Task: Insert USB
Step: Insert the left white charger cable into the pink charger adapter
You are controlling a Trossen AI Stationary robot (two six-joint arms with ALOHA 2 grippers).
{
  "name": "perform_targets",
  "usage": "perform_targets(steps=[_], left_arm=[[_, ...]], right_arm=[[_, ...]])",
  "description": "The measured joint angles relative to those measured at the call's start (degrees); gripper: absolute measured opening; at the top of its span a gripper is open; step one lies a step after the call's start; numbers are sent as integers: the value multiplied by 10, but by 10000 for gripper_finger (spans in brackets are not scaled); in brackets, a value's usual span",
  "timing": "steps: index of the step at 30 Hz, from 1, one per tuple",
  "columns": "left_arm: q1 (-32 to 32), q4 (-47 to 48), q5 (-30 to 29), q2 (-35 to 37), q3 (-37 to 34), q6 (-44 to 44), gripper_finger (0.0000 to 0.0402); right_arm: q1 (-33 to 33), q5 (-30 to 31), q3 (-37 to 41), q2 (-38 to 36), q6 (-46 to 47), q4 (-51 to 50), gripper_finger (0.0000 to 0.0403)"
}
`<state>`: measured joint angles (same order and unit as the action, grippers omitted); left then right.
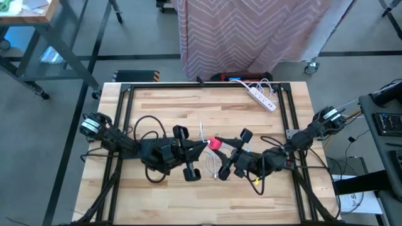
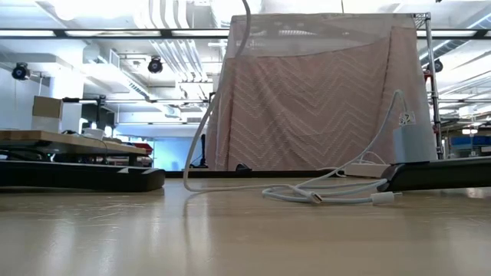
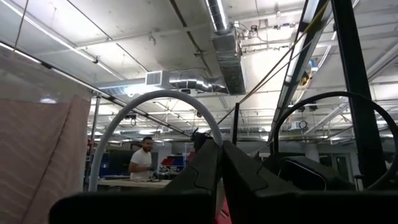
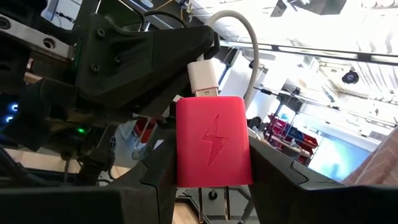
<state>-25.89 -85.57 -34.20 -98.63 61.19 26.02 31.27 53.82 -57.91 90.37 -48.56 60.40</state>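
Butcher-block wood table (image 1: 163,100), pale planks, black metal frame round its edges; left arm is raised high, reaching from the left edge toward the middle; left gripper (image 1: 204,144) clenched on the white USB plug (image 4: 204,79), boxy, glossy plastic, with a round white cable (image 4: 245,43) arcing off it; in the left wrist view the closed dark fingers (image 3: 239,177) hide the plug, only the cable (image 3: 155,99) loops above them; a person (image 3: 142,163) stands far back in the room there; red charger (image 4: 213,142) at table centre, smooth matte block with rounded corners and an embossed lightning bolt, two metal prongs on the end away from the plug; its long axis runs prongs-to-port, port end facing the left gripper, plug tip touching the port; right gripper (image 1: 221,145) grasps the charger by its sides, arm reaching in from the right edge; high view shows the charger (image 1: 214,143) as just a red speck between the grippers; low view shows neither, only slack cable (image 2: 322,192) coiled on the wood; white power strip (image 1: 261,97) near the far right corner.
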Motion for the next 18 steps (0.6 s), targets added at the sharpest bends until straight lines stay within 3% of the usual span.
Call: perform_targets(steps=[18], left_arm=[[-3,37,-13,3,0,-10,0]], right_arm=[[1,0,0,0,5,-20,140]])
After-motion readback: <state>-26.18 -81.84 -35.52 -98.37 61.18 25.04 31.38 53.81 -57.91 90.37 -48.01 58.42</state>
